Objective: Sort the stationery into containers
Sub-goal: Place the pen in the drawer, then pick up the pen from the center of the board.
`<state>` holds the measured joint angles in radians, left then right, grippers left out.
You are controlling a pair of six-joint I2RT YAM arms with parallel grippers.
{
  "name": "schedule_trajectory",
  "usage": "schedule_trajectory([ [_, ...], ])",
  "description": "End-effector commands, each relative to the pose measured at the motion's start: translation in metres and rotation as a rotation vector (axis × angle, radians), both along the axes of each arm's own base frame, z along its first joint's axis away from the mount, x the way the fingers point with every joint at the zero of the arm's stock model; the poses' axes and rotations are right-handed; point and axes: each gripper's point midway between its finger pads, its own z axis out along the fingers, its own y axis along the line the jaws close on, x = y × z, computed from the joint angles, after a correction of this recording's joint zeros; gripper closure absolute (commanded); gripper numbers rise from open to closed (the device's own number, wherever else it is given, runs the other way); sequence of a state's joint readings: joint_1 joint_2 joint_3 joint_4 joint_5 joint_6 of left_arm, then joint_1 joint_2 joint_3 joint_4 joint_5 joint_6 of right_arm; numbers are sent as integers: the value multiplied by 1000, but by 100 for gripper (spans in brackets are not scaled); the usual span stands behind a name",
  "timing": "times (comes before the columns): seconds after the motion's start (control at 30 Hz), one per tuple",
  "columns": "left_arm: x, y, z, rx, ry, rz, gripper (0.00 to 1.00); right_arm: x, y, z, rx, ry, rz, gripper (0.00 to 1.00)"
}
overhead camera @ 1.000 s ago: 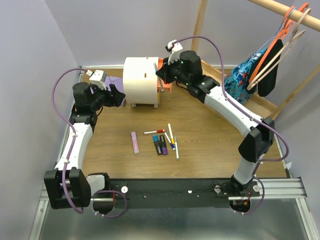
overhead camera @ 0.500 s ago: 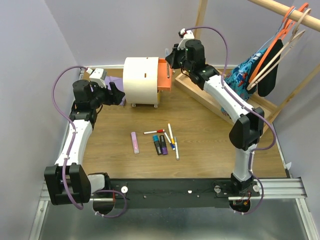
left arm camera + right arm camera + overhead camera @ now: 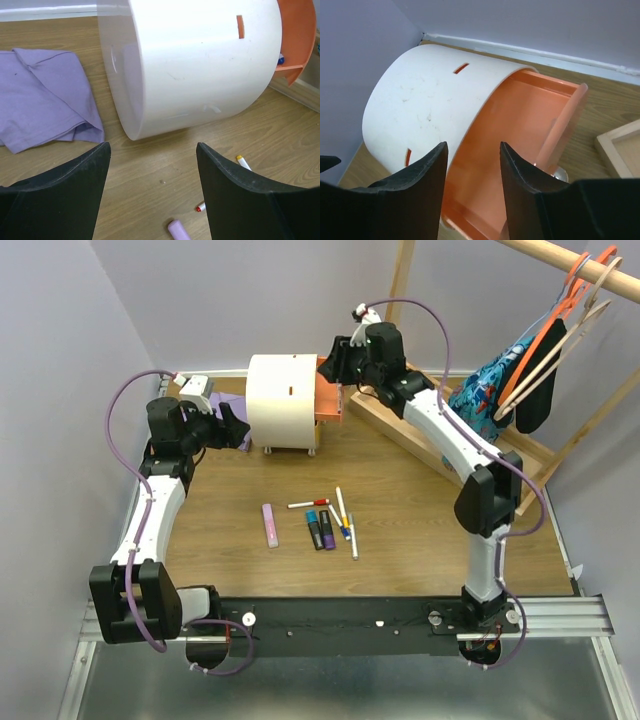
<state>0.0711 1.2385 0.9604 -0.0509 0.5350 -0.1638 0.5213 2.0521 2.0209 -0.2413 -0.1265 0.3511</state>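
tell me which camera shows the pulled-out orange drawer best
Right wrist: it looks into the pulled-out orange drawer, showing its inside. Top external shows only an orange sliver beside the cream-white round-topped chest; left wrist catches just one corner.

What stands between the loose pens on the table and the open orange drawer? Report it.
Nothing visible on the table does: bare wood runs from the pens to the chest, and the drawer stands pulled out of it. Only the right gripper hangs open above the drawer.
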Motion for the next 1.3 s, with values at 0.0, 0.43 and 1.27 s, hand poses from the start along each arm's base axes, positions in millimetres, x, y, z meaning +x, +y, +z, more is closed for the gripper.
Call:
schedule_trajectory([
  [0.0, -1, -1, 23, -17, -49, -8, 22, -53, -36, 34, -3, 25, -25, 48],
  [0.43, -16, 1, 0, -25, -5, 27, 22, -237, -88, -157, -336, 525, 68, 53],
  [1.27, -47, 8, -20, -27, 1, 72, 22, -211, -40, -258, -499, 582, 7, 55],
])
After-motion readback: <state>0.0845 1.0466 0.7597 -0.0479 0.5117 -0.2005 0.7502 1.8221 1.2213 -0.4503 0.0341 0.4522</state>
